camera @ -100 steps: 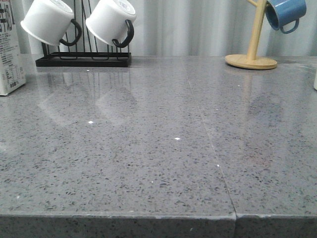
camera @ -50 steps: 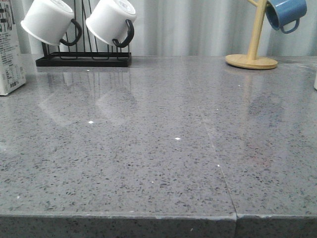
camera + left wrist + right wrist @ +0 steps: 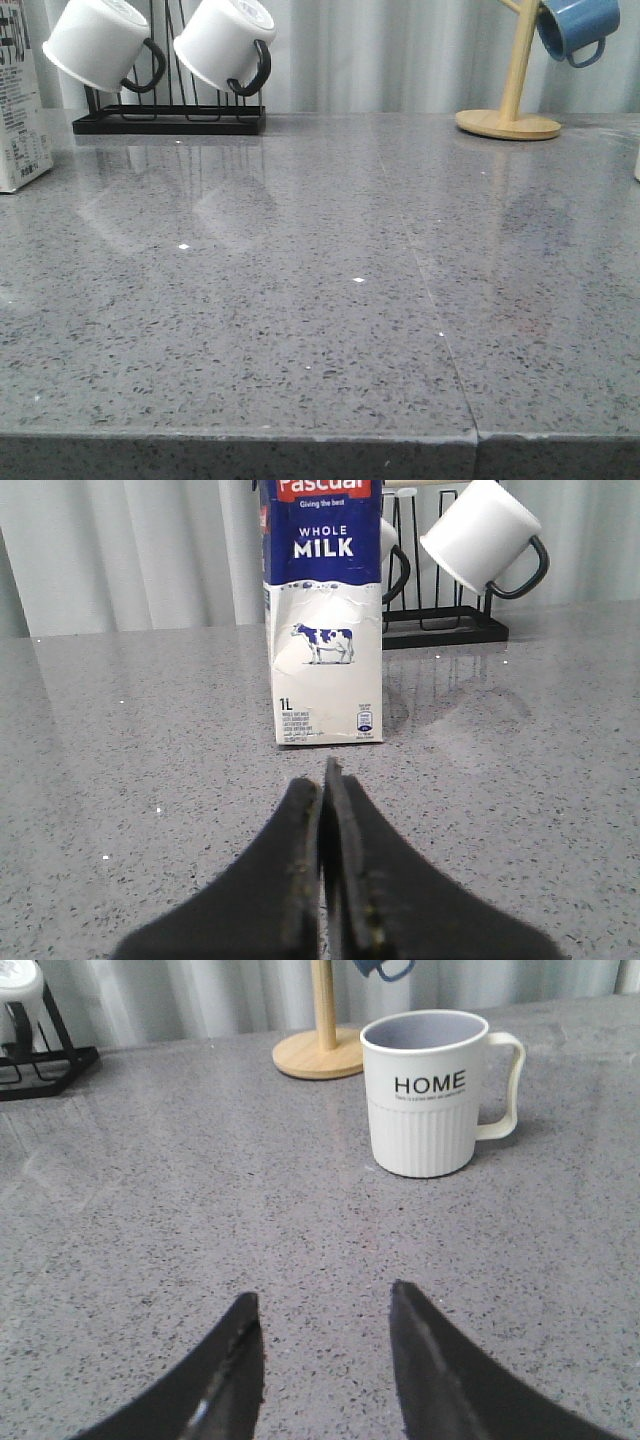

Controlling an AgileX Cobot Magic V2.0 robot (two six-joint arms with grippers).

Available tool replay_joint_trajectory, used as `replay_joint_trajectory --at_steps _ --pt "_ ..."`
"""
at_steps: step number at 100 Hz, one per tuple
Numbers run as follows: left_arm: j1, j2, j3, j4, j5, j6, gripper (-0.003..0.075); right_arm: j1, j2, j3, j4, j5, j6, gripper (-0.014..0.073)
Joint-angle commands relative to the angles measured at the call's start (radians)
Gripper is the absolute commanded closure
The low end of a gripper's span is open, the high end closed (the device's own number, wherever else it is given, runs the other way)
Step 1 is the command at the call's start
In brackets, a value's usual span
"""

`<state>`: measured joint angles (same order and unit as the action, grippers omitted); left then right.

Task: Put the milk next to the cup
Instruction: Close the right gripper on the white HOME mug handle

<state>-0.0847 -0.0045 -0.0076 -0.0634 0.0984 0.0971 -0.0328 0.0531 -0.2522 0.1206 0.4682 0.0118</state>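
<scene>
Nothing has shifted in the front view since the earlier frames; milk carton [image 3: 20, 105] sits upright at the far left table edge, HOME mug [image 3: 430, 1092] is off at the right, well apart. Left gripper [image 3: 326, 780] faces the carton with fingers pressed together, empty. Right gripper [image 3: 325, 1310] fingers spread, empty, pointed at the mug. Step in hand looks like the right gripper reaching for the mug; for the milk, left fingers must spread wider than the carton first, then clamp the flat side panels mid-height, square on, gently, since the paperboard looks creased already. Mug: glossy ceramic, ribbed lower half, loop handle. Grey speckled stone tabletop [image 3: 330, 300], polished, likely slippery.
</scene>
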Motion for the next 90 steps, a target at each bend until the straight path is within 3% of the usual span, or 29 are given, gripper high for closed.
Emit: replay_joint_trajectory --at_steps 1,12,47,90 --pt "0.001 -0.030 0.060 -0.001 -0.072 0.000 0.0741 -0.010 0.093 -0.031 -0.027 -0.152 -0.003 0.0262" --pt "0.001 -0.030 0.060 -0.001 -0.072 0.000 0.0741 -0.043 0.201 -0.031 -0.085 -0.289 -0.003 0.0262" --pt "0.001 -0.030 0.060 -0.001 -0.072 0.000 0.0741 -0.217 0.572 -0.031 -0.081 -0.704 -0.003 0.0262" --pt "0.001 -0.030 0.060 -0.001 -0.072 0.000 0.0741 -0.236 1.047 -0.066 -0.081 -1.114 -0.003 0.0262"
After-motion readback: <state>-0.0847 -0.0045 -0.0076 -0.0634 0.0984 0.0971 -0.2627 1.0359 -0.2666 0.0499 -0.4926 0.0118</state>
